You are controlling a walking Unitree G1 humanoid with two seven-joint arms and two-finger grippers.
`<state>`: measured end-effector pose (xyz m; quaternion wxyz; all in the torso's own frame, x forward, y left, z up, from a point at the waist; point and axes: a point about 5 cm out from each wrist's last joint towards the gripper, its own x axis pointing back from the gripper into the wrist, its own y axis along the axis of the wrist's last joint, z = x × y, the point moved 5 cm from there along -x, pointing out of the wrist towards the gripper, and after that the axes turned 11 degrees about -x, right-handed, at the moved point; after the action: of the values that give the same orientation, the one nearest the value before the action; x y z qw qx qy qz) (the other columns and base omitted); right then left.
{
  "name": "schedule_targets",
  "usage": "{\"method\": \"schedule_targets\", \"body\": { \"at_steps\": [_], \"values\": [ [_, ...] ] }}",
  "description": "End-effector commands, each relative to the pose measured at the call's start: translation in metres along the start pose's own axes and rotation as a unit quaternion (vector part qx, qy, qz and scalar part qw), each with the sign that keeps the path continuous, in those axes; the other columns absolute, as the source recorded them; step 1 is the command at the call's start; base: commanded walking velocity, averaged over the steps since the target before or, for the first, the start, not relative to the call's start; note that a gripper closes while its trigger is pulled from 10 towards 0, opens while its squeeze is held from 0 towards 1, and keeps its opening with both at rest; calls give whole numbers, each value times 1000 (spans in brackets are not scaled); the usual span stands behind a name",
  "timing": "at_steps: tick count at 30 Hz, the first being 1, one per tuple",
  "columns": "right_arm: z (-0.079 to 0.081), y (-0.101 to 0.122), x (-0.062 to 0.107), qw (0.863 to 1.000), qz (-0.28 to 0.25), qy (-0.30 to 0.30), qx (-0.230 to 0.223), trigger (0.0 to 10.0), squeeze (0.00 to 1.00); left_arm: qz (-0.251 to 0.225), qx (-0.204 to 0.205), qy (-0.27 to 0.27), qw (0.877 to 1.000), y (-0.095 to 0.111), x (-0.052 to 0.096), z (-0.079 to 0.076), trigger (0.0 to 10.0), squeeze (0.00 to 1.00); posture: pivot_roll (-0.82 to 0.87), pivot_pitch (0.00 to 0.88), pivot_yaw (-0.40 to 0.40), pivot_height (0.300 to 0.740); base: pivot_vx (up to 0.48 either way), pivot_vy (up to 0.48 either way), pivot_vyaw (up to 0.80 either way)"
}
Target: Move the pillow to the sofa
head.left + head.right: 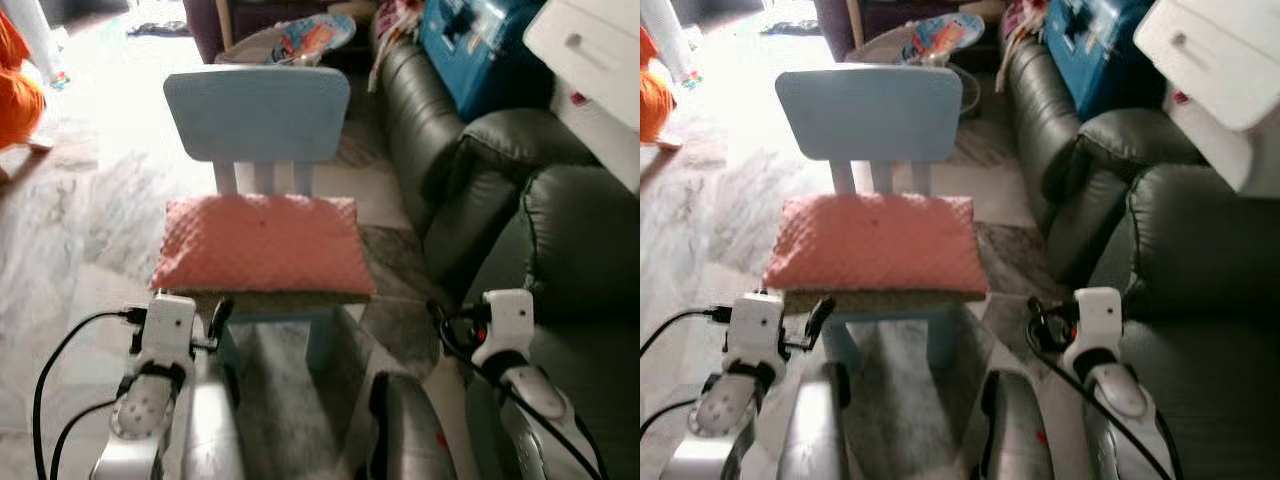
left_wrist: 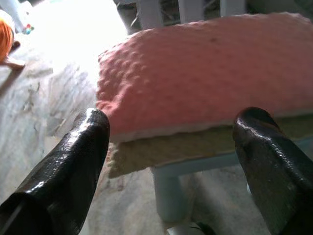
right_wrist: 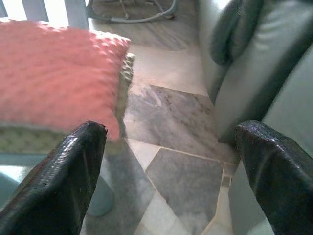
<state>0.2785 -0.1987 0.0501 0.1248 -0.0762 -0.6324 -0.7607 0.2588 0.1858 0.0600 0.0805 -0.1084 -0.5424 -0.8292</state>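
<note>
— Fingers?
— Left gripper (image 2: 171, 161) and right gripper (image 3: 171, 166) both spread, low before the chair's front edge.
— Pillow?
— Pink pillow (image 1: 265, 245) covers the light-blue chair (image 1: 258, 112) seat, on marble floor (image 1: 90, 220); dark leather sofa (image 1: 570, 260) right.

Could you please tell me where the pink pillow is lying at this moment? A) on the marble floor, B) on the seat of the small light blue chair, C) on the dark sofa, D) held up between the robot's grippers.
B: the pink pillow lies flat on the seat of the small light blue chair, to the left of the dark sofa, and both grippers are open short of it.
</note>
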Motion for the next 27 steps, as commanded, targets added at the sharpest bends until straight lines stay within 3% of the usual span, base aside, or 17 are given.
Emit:
{"method": "schedule_targets", "body": {
  "at_steps": [1, 11, 22, 27],
  "values": [
    [6, 7, -2, 1000, -11, 15, 6, 10000, 0, 1, -3, 7, 1000, 1, 0, 5, 10000, 0, -11, 35, -75, 500, 394, 0, 0],
    [7, 7, -2, 1000, -11, 17, 8, 10000, 0, 4, -3, 9, 1000, 0, 0, 5, 10000, 0, -12, 40, -74, 500, 321, 211, 238],
    [11, 6, -3, 999, -3, 35, 18, 10000, 0, 9, -16, 21, 1000, 0, 1, 8, 10000, 0, -11, 50, -75, 500, 0, 52, 0],
    [13, 10, -9, 999, -7, 42, 29, 10000, 0, 7, -15, 21, 1000, 1, 0, 8, 10000, 0, -8, 52, -76, 500, 0, 0, 498]
  ]
}}
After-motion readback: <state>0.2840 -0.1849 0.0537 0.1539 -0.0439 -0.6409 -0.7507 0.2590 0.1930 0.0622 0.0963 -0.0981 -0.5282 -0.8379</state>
